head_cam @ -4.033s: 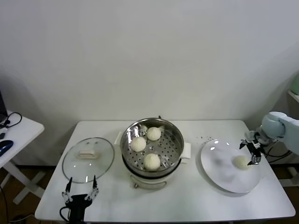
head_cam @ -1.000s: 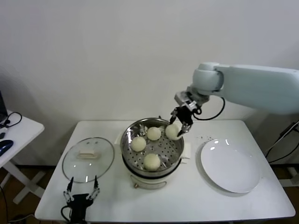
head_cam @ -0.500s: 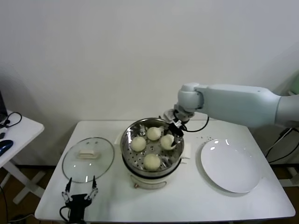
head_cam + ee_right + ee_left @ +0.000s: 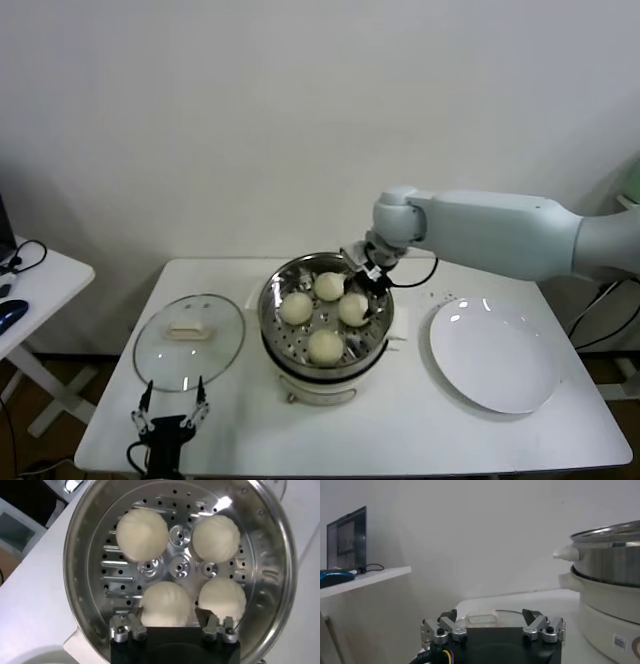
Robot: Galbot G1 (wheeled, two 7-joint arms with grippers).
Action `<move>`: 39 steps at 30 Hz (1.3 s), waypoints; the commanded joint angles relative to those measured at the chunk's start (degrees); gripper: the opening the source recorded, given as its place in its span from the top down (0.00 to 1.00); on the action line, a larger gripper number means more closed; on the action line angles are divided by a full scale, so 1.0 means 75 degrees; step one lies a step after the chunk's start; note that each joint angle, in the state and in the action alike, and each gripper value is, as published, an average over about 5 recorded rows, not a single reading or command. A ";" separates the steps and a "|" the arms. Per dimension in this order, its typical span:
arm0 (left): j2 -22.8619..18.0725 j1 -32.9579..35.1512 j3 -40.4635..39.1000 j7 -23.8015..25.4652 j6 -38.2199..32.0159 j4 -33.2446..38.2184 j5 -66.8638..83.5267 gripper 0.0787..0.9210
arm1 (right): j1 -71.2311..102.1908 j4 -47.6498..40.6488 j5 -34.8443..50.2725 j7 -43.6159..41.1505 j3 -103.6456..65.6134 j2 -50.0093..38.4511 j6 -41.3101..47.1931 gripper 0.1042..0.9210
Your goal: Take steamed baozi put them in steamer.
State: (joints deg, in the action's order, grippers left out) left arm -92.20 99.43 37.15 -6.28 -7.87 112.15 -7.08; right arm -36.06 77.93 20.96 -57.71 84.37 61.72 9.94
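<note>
The steamer (image 4: 272, 322) stands mid-table on its white base and also shows in the right wrist view (image 4: 80, 555). Four steamed baozi lie in it: one on the left (image 4: 296, 308), one at the back (image 4: 329, 286), one at the front (image 4: 325, 346) and one on the right (image 4: 352, 308). My right gripper (image 4: 366, 277) reaches into the basket from its back right rim. In the right wrist view it (image 4: 171, 622) is open, its fingers either side of the right-hand baozi (image 4: 165, 602), which rests on the perforated floor. My left gripper (image 4: 175, 405) is parked, open and empty, at the table's front left.
A flat white plate (image 4: 495, 362) lies bare at the right. A round glass lid (image 4: 190, 342) lies to the left of the steamer, just beyond my left gripper (image 4: 489, 615). The steamer's wall (image 4: 612, 555) shows in the left wrist view. A side desk (image 4: 30, 290) stands far left.
My right arm carried the last baozi from the plate over to the steamer and lowered it onto the basket floor. The fingers now stand apart round it. The left arm has not moved.
</note>
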 commanded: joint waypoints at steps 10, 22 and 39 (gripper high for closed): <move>0.0022 -0.0014 -0.0051 0.0032 0.0047 0.0041 0.0020 0.12 | 0.0276 0.0086 0.1338 0.1648 -0.1864 -0.1432 0.0375 0.12; 0.0089 -0.0092 -0.0101 0.0064 0.0076 0.0105 0.0130 0.12 | 0.3050 0.1314 0.2524 0.6852 -0.5563 -0.2666 0.0746 0.12; 0.0144 -0.0042 -0.0170 0.0112 -0.0045 0.0117 0.0119 0.12 | 1.3263 0.3812 0.1294 0.7862 -1.4718 -0.1868 -0.1417 0.12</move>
State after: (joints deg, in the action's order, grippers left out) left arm -92.20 99.07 36.19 -5.58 -7.71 113.17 -6.22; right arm 12.65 94.70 34.28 -6.99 20.91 41.76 9.27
